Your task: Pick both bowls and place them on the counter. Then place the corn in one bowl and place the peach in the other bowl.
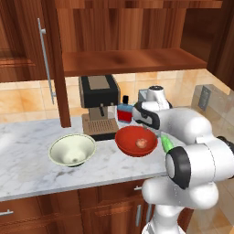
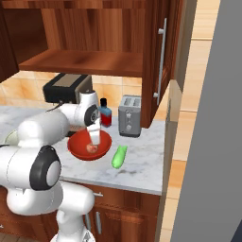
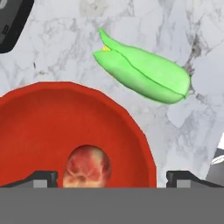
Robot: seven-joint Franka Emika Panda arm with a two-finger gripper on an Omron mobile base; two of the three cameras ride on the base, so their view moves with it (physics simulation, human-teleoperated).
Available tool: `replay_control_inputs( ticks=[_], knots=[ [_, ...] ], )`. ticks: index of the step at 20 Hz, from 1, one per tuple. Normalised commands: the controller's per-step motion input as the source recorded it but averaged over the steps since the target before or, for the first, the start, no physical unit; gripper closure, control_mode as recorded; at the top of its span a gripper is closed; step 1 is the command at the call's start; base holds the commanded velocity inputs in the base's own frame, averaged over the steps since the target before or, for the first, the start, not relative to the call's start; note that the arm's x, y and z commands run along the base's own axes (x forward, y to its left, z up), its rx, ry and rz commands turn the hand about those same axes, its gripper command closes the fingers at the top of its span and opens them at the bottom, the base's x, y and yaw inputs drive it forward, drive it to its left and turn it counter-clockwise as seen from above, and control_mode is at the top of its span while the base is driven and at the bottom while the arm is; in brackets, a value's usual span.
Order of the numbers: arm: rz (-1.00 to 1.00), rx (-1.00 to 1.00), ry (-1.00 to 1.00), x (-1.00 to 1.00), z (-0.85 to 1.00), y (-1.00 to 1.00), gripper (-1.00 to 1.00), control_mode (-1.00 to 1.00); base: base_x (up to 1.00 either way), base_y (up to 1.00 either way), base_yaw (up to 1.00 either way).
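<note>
The counter (image 1: 27, 151), a veined marble slab over wooden cabinet fronts, carries every item of the task. The cream-white bowl (image 1: 72, 150) stands empty toward the left of the left base view, well apart from the red bowl (image 1: 136, 140). The red bowl sits in front of the coffee machine (image 1: 98, 106) and holds the peach (image 3: 87, 166), which rests low on its inner slope. The corn (image 3: 144, 73), a green husked oblong with a speck of yellow at its pointed end, lies flat on the marble just beside the red bowl's rim, apparently not touching it. The gripper (image 3: 112, 177) hangs above the red bowl with its fingers spread wide and nothing between them, the peach below and the corn ahead.

By judgement, the corn is the remaining item to move, destined for the cream-white bowl. It appears light, rigid and smooth-skinned, so likely slippery; a hold across its thick middle, fingers straddling the short axis, seems safest against rolling.
</note>
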Motion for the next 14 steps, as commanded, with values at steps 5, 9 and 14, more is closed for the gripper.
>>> replay_control_inputs(
  ticks=[5, 9, 14],
  knots=[
    [0.07, 0.00, -0.09, -0.38, 0.25, -0.35, -1.00, -1.00, 0.00, 0.00, 0.00],
    [0.07, 0.00, -0.08, -0.33, 0.25, -0.38, -1.00, -1.00, 0.00, 0.00, 0.00],
    [0.07, 0.00, -0.04, -0.29, 0.16, -0.42, -1.00, -1.00, 0.00, 0.00, 0.00]
  ],
)
